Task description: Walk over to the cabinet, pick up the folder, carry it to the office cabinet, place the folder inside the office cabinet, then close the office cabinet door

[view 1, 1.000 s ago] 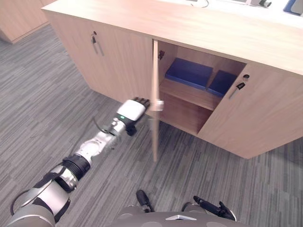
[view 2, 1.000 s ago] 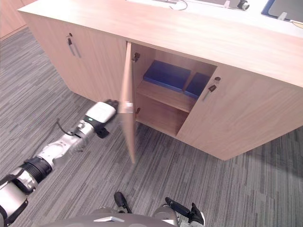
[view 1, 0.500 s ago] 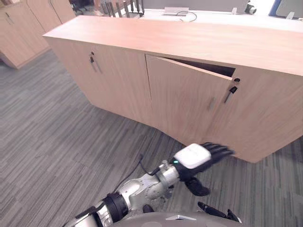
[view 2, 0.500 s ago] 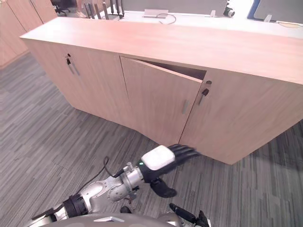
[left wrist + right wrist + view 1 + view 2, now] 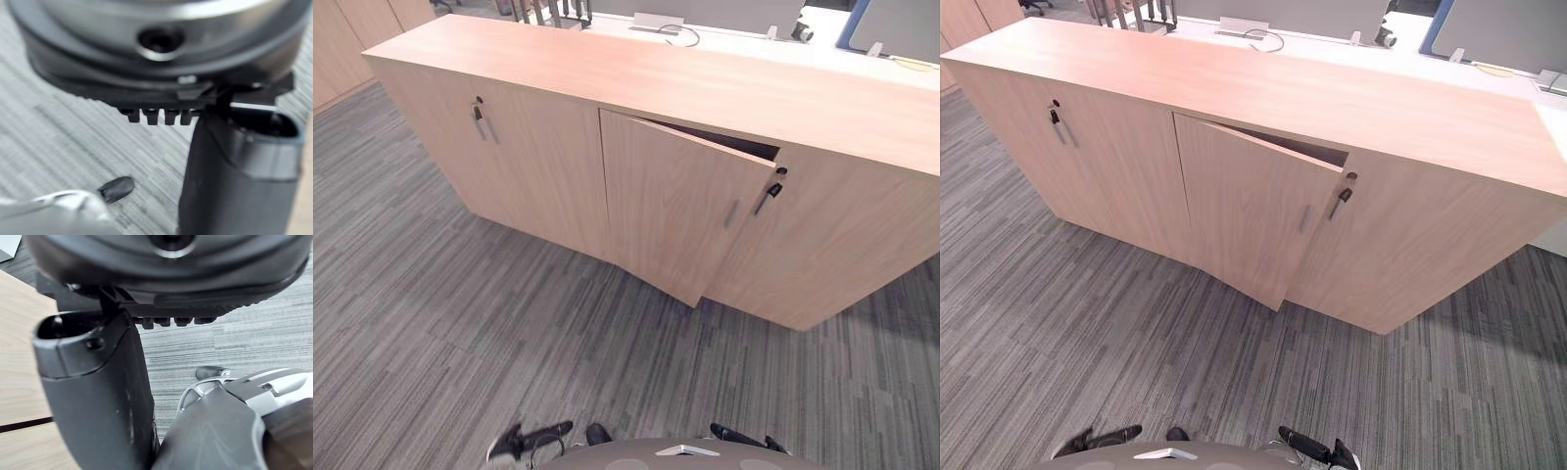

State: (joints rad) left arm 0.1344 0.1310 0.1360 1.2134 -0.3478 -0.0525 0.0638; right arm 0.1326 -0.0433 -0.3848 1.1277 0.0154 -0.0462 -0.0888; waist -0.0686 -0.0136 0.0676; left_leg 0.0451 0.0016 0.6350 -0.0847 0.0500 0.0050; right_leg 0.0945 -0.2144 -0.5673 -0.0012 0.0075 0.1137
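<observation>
The office cabinet (image 5: 558, 78) is long, of light wood, and stands across the back of the left eye view. Its middle door (image 5: 671, 211) hangs ajar, hinged on its left side. A dark gap (image 5: 724, 140) shows along the door's top, and the two folders inside are hidden behind the door. My left hand (image 5: 536, 435) hangs low by my body, far from the door, its fingers (image 5: 156, 116) straight and holding nothing. My right hand (image 5: 742, 437) hangs low on the other side, also open and holding nothing, its thumb (image 5: 98, 391) straight.
Keys stick out of the left door (image 5: 478, 110) and the right door (image 5: 767, 191). Grey striped carpet (image 5: 460, 313) lies between me and the cabinet. A white desk (image 5: 1351, 49) with cables stands behind it. More wooden cabinets (image 5: 342, 44) stand at the far left.
My left hand swung the wide-open door almost shut, hiding the blue folders, then dropped back to my side. The camera view has shifted too.
</observation>
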